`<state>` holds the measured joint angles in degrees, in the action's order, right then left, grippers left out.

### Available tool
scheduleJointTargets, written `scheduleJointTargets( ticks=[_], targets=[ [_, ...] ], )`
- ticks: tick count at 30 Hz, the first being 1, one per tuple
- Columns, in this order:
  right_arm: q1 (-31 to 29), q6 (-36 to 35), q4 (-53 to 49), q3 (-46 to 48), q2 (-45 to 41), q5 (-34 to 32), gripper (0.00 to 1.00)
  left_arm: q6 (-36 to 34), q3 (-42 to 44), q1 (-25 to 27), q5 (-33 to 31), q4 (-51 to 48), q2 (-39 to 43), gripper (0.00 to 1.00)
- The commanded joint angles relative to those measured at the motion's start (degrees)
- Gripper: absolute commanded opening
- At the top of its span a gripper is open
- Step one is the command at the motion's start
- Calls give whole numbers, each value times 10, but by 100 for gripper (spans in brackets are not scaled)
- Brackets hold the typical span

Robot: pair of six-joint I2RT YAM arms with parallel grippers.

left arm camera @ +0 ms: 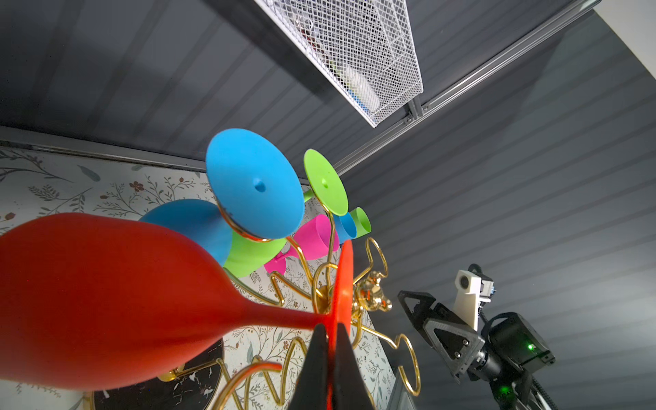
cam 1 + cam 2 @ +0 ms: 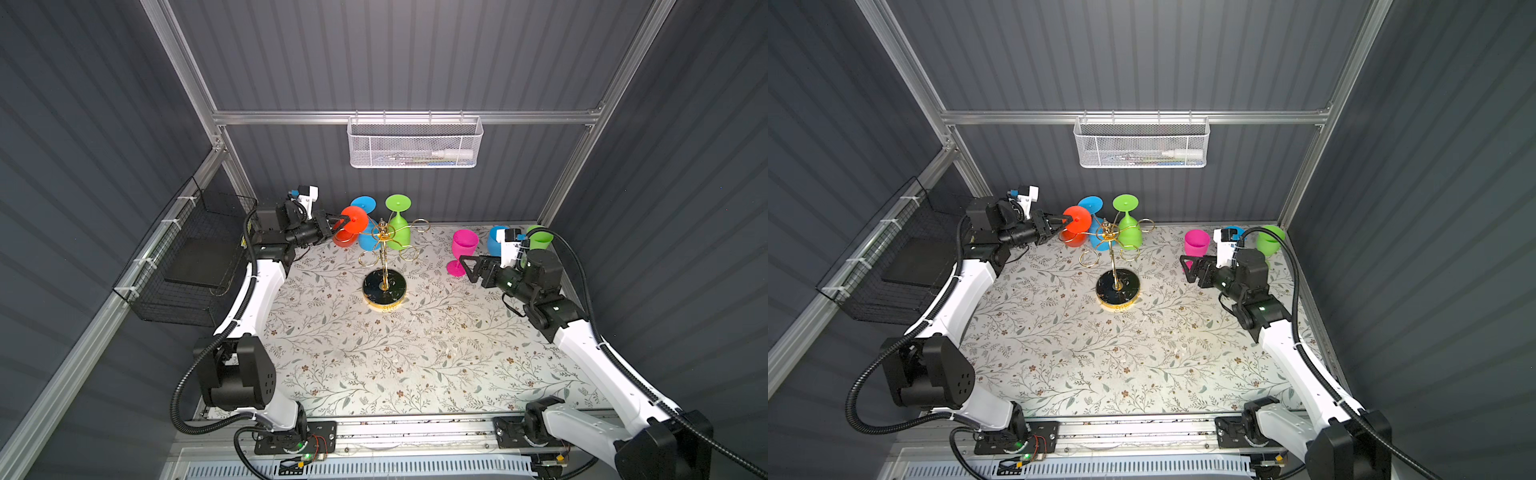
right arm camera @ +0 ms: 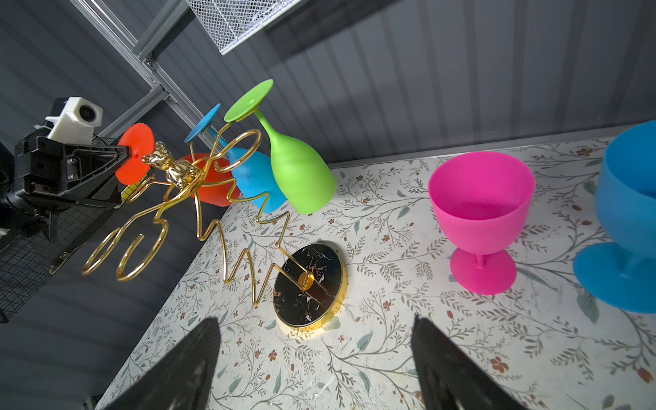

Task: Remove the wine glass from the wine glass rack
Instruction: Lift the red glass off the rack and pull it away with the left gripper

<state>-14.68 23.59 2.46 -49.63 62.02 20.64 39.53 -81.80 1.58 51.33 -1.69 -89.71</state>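
The gold wire wine glass rack (image 2: 384, 289) stands on its round black base at the back middle of the table, also seen in the right wrist view (image 3: 309, 280). A red wine glass (image 2: 354, 220) hangs bowl down at the rack's left side. My left gripper (image 2: 338, 220) is shut on the rim of its round foot, which shows edge-on between the black fingers in the left wrist view (image 1: 330, 328). Whether the red stem still sits in a loop I cannot tell. My right gripper (image 2: 465, 268) hovers open to the right of the rack, nothing between its fingers (image 3: 315, 319).
A blue glass (image 2: 363, 204) and a green glass (image 2: 398, 203) hang upside down on the rack's rear loops. Pink (image 2: 464, 245), blue (image 2: 494, 241) and green (image 2: 540, 239) glasses stand upright at the back right. The back wall is close behind; a black wire basket (image 2: 195, 257) hangs left.
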Motion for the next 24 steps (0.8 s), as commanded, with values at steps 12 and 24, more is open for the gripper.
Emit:
scheduleJointTargets(
  ticks=[12,24],
  targets=[
    [-3,-9,-9,-11,-18,6,87,6,-9,-59,-27,8,46,0],
    [-3,-31,-15,-17,-24,8,87,118,-13,-127,56,110,99,0]
  ],
)
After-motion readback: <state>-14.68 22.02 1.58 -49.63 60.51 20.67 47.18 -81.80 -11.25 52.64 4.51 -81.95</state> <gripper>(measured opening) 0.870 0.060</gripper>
